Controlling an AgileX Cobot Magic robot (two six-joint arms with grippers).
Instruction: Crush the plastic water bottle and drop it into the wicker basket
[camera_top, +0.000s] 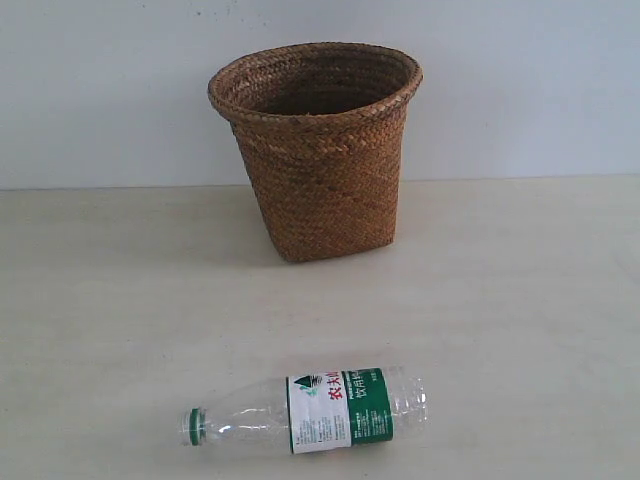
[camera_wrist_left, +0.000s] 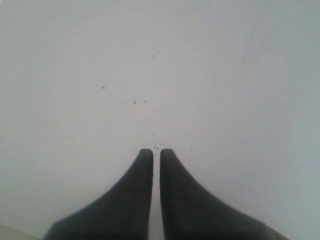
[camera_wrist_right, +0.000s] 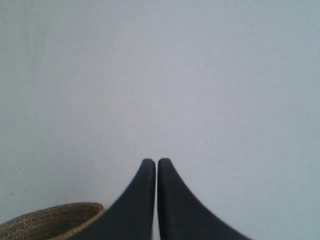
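Note:
The clear plastic water bottle (camera_top: 310, 411) lies on its side near the table's front edge, green cap to the left, white-and-green label with red characters in the middle. The brown wicker basket (camera_top: 318, 150) stands upright behind it at the back of the table. Neither gripper shows in the exterior view. The left wrist view has my left gripper (camera_wrist_left: 156, 151) shut and empty, facing a pale wall. The right wrist view has my right gripper (camera_wrist_right: 157, 161) shut and empty, with the wicker basket's rim (camera_wrist_right: 52, 220) in one corner.
A light wooden table (camera_top: 520, 300) carries both objects. A plain pale wall (camera_top: 110, 90) rises behind it.

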